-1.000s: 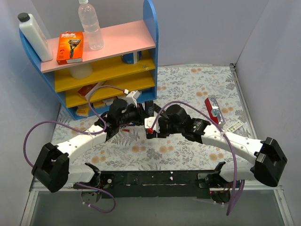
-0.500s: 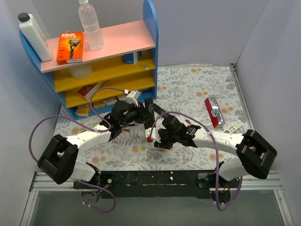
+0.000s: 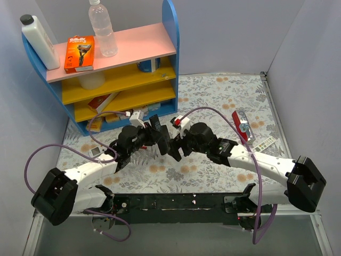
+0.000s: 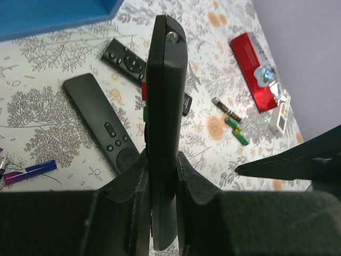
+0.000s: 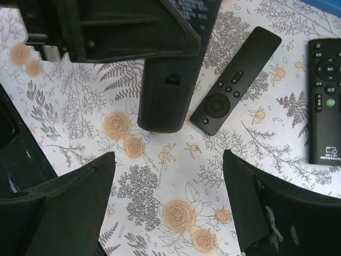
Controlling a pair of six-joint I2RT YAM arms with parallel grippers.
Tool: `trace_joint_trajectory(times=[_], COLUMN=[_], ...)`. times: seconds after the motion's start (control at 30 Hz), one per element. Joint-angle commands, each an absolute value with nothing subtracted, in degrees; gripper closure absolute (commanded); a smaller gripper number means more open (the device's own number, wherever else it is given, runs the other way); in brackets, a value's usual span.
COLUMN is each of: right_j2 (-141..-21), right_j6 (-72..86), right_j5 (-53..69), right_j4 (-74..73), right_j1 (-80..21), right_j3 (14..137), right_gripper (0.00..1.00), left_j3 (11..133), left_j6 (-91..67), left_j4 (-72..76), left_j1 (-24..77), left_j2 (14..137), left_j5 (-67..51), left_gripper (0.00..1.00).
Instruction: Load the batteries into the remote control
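My left gripper (image 4: 161, 156) is shut on a black remote control (image 4: 162, 96) and holds it edge-on above the table. In the right wrist view the remote's back (image 5: 165, 101) shows, with its battery cover on. My right gripper (image 5: 169, 160) is open and empty, just below the remote's lower end. Two small batteries, one green (image 4: 237, 132) and one dark with yellow (image 4: 226, 109), lie on the floral cloth to the right of the held remote. In the top view both grippers, the left (image 3: 159, 137) and the right (image 3: 176, 148), meet at the table's middle; the batteries are hidden there.
A slim black remote (image 4: 101, 125) and a buttoned remote (image 4: 123, 60) lie on the cloth. Blue and purple cells (image 4: 29, 172) lie at the left. A red package (image 3: 242, 125) and a small white device (image 3: 265, 143) lie at the right. The blue shelf (image 3: 170, 48) stands at the back left.
My left gripper has moved down and slightly to the left with the remote. My right gripper has swung up to face the remote's back.
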State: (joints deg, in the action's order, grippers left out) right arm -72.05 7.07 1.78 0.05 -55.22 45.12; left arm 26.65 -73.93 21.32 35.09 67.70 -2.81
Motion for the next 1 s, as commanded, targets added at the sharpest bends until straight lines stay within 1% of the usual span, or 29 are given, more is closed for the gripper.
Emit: trace_joint_trajectory(times=[0.0,0.17,0.4,0.47,0.5,0.53,0.6,0.63,0.7,0.73,0.77,0.8,0.83,0.87,0.93,0.97], right_j2=[-74.0,-78.0,-84.5,-85.3,-85.8,-86.0,-86.0,-86.1,-85.8,-85.5,-85.2,-84.8,-84.6,-84.0,-83.3,-83.0], right_j6=[17.8,18.2,16.3,15.4,14.8,13.5,12.0,10.7,9.3,8.5,7.2,6.4,5.6,4.1,2.6,1.9], right_j5=[-3.2,-2.5,-0.8,-0.4,2.2,2.7,3.5,3.6,4.1,4.2,4.3,4.7,4.7,4.7,5.1,5.1], right_j4=[3.2,5.5,7.9,8.2,8.3,8.4,8.5,8.4,7.8,7.6,7.6,7.6,7.6,7.4,6.6,6.5], right_j1=[-55.5,-55.9,-56.1,-56.1,-56.1,-56.1,-56.1,-56.1,-56.1,-56.2,-56.1,-56.1,-56.1,-56.1,-56.1,-56.1], right_j3=[47.5,51.6,54.4,54.9,54.8,54.8,54.6,54.7,54.5,54.4,54.3,54.2,54.0,53.9,53.5,53.4], right_gripper=[0.10,0.05,0.05,0.11,0.14,0.19,0.26,0.33,0.43,0.54,0.60,0.67,0.80,0.86,0.99,0.99], left_j3=[26.9,27.7,29.4,29.8,30.1,30.4,30.8,30.8,30.8,31.0,31.5,31.8,32.2,33.0,34.0,35.1], left_j6=[-77.7,-79.3,-81.2,-81.4,-81.4,-81.5,-81.7,-81.8,-81.9,-81.9,-81.8,-81.5,-81.3,-81.0,-79.5,-78.9], left_j4=[21.6,20.6,20.6,20.6,20.4,20.2,19.9,19.5,19.2,18.6,18.1,17.6,16.1,15.2,12.4,11.5], left_j1=[35.9,35.9,35.9,35.9,35.9,35.9,35.9,35.9,35.9,35.9,35.9,35.9,35.9,35.8,35.4,34.8], left_j2=[63.0,62.1,62.8,62.9,62.8,62.8,62.7,62.7,62.2,62.1,62.1,61.9,61.6,61.5,60.9,60.6], left_j5=[2.6,3.9,2.9,2.5,2.1,1.9,1.6,1.5,1.5,1.1,1.1,0.9,0.4,0.4,0.1,-2.4], left_gripper=[1.00,1.00,1.00,1.00,1.00,1.00,1.00,1.00,1.00,0.98,0.96,0.94,0.83,0.73,0.43,0.36])
